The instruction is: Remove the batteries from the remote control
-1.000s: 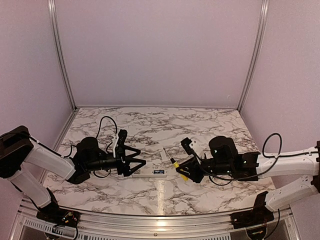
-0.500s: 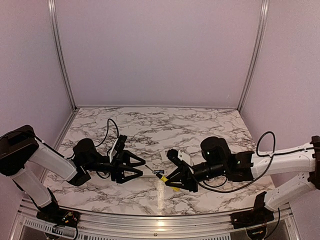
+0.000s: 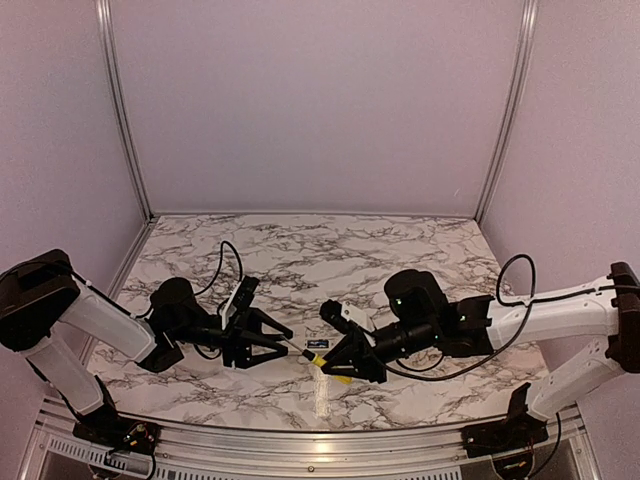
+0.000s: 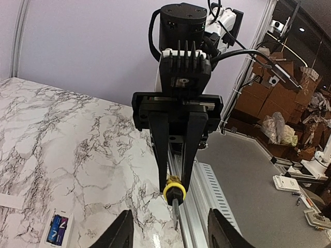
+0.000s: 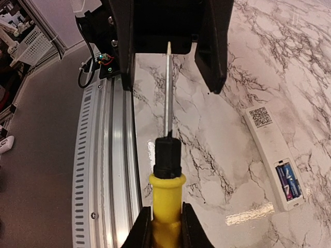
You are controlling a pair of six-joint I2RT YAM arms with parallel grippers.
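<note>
Wide marble table [image 3: 420, 250] first, and both arms meet low in the centre of the overhead view.

The right gripper [image 4: 175, 175] fills the middle of the left wrist view. Its jaws are pinched tight on the yellow handle of the screwdriver [image 5: 165, 199], and the steel shaft points straight up the right wrist frame. That shaft runs into the gap of the left gripper [image 5: 170, 77]. Its jaws stand partly apart with daylight on both sides of the shaft, so it has nothing in hand.

The remote control [image 5: 269, 150] lies flat on the marble at the right of the right wrist frame. Its cover is off and the bay faces up at the lower end. From overhead the grippers mostly hide it, and only its dark battery bay peeks out between them.

The remote looks like a light, stiff plastic bar that will likely skate on the polished stone. It wants pinning by its long edges, clear of the bay.

The batteries [image 5: 288, 181] sit side by side in that bay, blue and snug. I judge them hard, smooth and light, quick to roll once free. They are probably too flush to pinch from the sides, so the better bet is to lever one end up with the tip and then grasp across the middle.
</note>
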